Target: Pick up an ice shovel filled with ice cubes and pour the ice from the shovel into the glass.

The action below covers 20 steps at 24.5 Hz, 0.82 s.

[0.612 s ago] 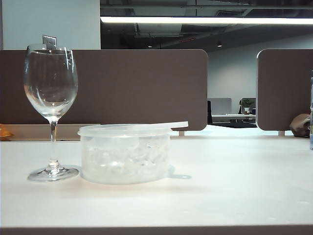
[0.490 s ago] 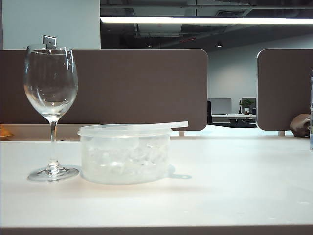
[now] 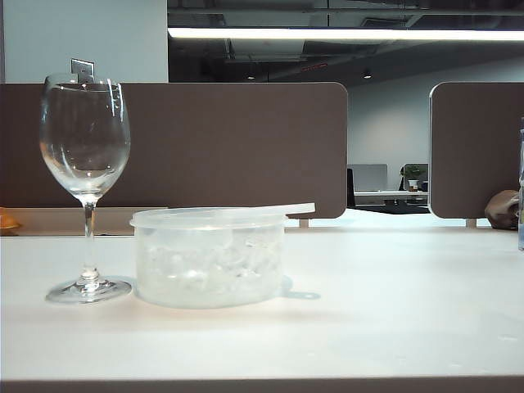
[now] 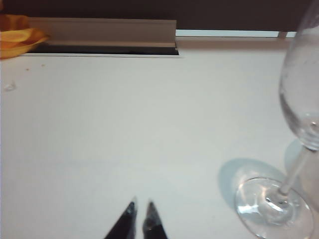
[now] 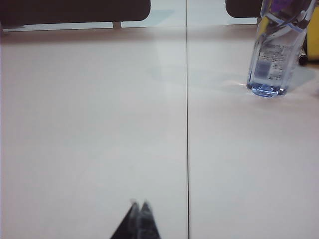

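Note:
The glass (image 3: pixel 84 139) stands upright and looks empty at the table's left; in the left wrist view it (image 4: pixel 299 99) is off to one side of the fingers. Beside it sits a round translucent tub (image 3: pixel 209 278) holding the ice cubes (image 3: pixel 209 264). The ice shovel (image 3: pixel 296 209) lies flat across the tub's rim, its thin handle sticking out to the right. Neither gripper shows in the exterior view. My left gripper (image 4: pixel 141 205) hovers over bare table with a narrow gap between its tips and nothing in it. My right gripper (image 5: pixel 139 204) is shut and empty over bare table.
A clear water bottle (image 5: pixel 273 50) stands at the far right of the table, just showing at the exterior view's edge (image 3: pixel 521 196). Something orange (image 4: pixel 17 36) lies at the far left back. Brown partition panels (image 3: pixel 246 147) rise behind the table. A seam (image 5: pixel 187 124) runs across the tabletop.

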Available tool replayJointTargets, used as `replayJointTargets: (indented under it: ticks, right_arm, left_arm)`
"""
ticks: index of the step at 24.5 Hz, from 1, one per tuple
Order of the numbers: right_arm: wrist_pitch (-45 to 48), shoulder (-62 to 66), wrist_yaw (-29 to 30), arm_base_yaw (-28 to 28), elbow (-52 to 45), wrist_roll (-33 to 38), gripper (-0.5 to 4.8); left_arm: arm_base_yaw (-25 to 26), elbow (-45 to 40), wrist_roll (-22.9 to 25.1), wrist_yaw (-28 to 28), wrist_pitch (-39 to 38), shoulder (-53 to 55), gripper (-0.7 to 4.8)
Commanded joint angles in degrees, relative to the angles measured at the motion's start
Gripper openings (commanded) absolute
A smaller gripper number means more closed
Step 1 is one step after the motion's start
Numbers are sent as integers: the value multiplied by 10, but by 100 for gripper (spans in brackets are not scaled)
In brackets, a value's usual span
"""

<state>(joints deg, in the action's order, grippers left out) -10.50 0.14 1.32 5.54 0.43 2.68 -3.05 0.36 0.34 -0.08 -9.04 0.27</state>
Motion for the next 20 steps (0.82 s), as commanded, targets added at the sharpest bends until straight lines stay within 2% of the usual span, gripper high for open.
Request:
replayJointTargets:
  ticks: [1, 5, 7, 10, 20]
  right_arm:
    - [3, 0, 1, -1, -4, -1, -1]
    - [2, 0, 1, -1, -4, -1, -1]
    - [2, 0, 1, -1, -4, -1, -1]
    - [2, 0, 1, -1, -4, -1, -1]
    - [2, 0, 1, -1, -4, -1, -1]
  left_arm:
    - [-42, 1, -2, 1, 5, 1, 29]
    - [-137, 1, -2, 1, 5, 1, 29]
    - [-201, 1, -2, 2, 5, 0, 29]
    - [-259, 1, -2, 3, 5, 1, 29]
    - [-266, 1, -2, 3, 5, 1, 29]
